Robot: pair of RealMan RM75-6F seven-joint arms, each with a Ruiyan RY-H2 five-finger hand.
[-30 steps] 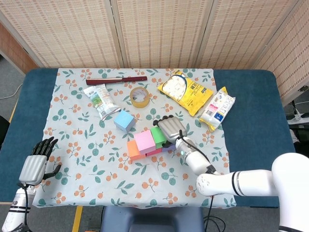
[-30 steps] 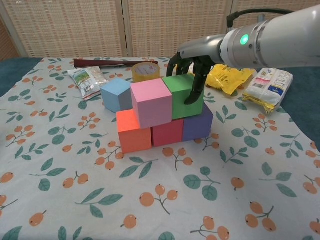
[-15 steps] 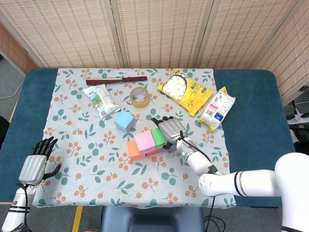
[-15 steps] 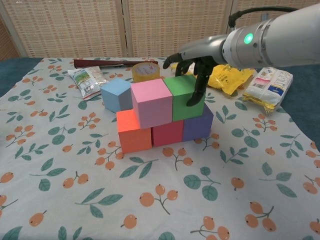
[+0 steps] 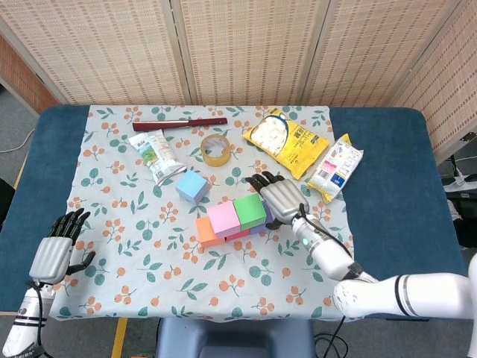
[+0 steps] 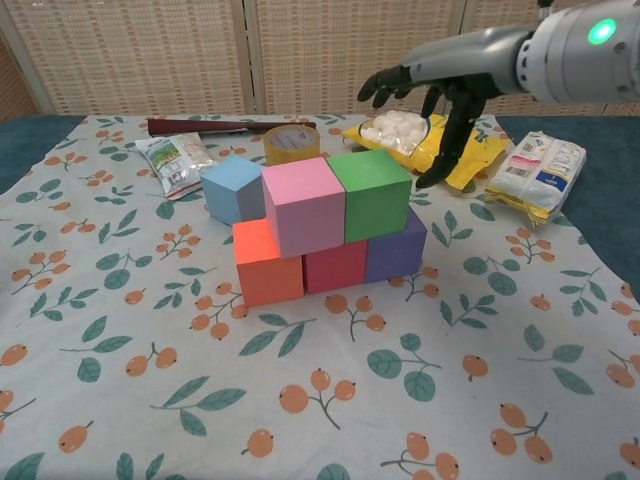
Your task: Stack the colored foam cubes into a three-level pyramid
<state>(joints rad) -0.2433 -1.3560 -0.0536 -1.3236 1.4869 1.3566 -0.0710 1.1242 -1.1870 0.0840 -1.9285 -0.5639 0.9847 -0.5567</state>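
Two levels are built: the pink cube [image 6: 302, 203] and green cube [image 6: 374, 192] sit on the three-cube base. The blue cube [image 6: 232, 189] remains to cap the pyramid. The right hand [image 6: 428, 95] hovers empty, fingers spread; the left hand [image 5: 54, 256] hovers empty at the desk edge.

**Right hand raised and spread, left hand idle**

Right hand [image 6: 440, 95] aloft at about one o'clock in the chest view, fingers [image 6: 447, 140] apart and pointing down, holding nothing; forearm reaching in from three o'clock. Left hand [image 5: 54, 250] low at eight o'clock in the head view, palm down, fingers loosely spread, empty.
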